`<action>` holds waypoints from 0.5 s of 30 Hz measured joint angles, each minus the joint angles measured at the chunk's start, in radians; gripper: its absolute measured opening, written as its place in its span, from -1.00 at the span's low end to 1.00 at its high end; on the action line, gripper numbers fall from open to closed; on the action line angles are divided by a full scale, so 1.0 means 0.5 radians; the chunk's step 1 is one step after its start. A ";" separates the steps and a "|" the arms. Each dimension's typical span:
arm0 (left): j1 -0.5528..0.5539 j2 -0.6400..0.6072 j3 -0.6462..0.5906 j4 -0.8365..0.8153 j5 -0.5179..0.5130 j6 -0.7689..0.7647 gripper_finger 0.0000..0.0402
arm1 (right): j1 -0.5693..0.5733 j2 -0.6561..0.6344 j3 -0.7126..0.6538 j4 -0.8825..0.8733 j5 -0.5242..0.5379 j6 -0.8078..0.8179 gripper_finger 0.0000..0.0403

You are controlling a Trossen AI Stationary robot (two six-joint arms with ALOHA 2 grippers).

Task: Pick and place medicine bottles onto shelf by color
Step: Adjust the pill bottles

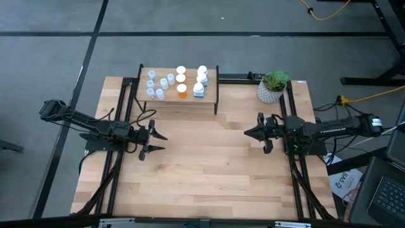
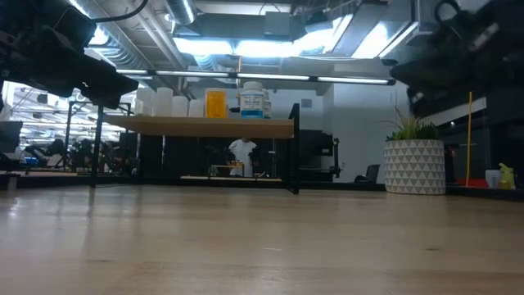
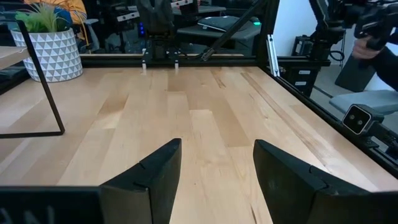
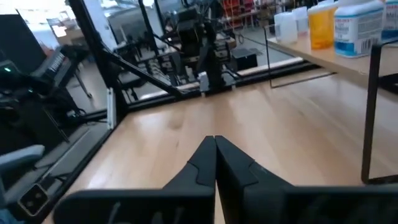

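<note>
On the shelf (image 1: 209, 96) every medicine bottle (image 1: 181, 90) stands grouped by colour — so left gripper (image 1: 157, 142) hangs spread, right gripper (image 1: 248, 133) pressed together, both empty.

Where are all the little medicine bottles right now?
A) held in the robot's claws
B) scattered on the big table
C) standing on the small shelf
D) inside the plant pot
C: the bottles all stand on the shelf, while the tabletop below holds none and both claws are empty.
</note>
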 joint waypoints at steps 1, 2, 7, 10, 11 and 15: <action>0.000 0.000 0.000 0.000 0.000 0.000 -0.04 | 0.004 -0.057 -0.030 -0.004 -0.001 0.004 -0.99; 0.000 0.000 0.000 0.000 0.000 0.000 -0.04 | 0.005 -0.112 -0.052 -0.019 -0.014 -0.001 -0.99; 0.000 0.000 0.000 -0.001 0.000 0.000 -0.04 | 0.004 -0.346 -0.083 -0.257 -0.119 -0.106 -0.99; 0.000 0.000 0.000 0.000 0.000 0.000 -0.04 | 0.004 -0.461 -0.082 -0.475 -0.113 -0.112 -0.99; 0.000 0.000 0.000 0.000 0.000 0.000 -0.04 | 0.004 -0.493 -0.082 -0.548 -0.104 -0.112 -0.99; 0.000 0.000 0.000 0.000 0.000 0.000 -0.04 | 0.004 -0.613 -0.082 -0.733 -0.105 -0.114 -0.99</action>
